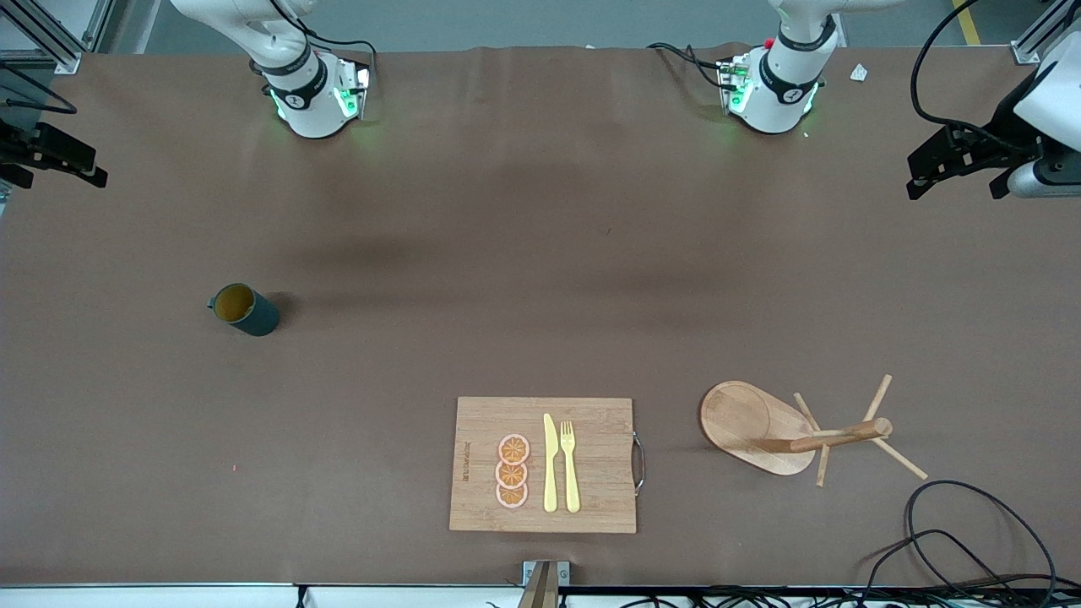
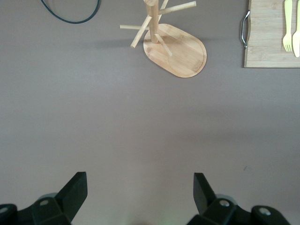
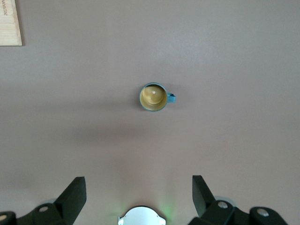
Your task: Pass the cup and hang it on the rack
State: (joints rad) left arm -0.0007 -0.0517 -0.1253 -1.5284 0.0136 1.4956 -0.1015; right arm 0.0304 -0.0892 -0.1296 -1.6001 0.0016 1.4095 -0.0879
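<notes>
Brown table (image 1: 540,253) under both arms, with black cables (image 1: 971,540) trailing at the edge nearest the front camera, toward the left arm's end.

Cup (image 1: 244,309) upright on the bare cloth toward the right arm's end, dark teal outside, yellowish inside, small handle (image 3: 171,98) at its side; alone, touching nothing.

Rack (image 1: 785,435) standing toward the left arm's end, nearer the front camera than the cup: oval wooden base, central post, thin pegs angled outward, all bare.

Cutting board (image 1: 545,464) lying between them and near the front edge, just beside the rack but apart from it, metal handle turned toward the rack. On it: three orange slices (image 1: 513,471) in a row, then a yellow knife (image 1: 550,463) and yellow fork (image 1: 570,464) side by side.

Left gripper (image 2: 140,194) held high at its own end of the table, fingers spread wide, grasping nothing. Right gripper (image 3: 139,197) likewise up at its own end, fingers wide apart, hands empty, looking down on the cup. Both arms waiting.
</notes>
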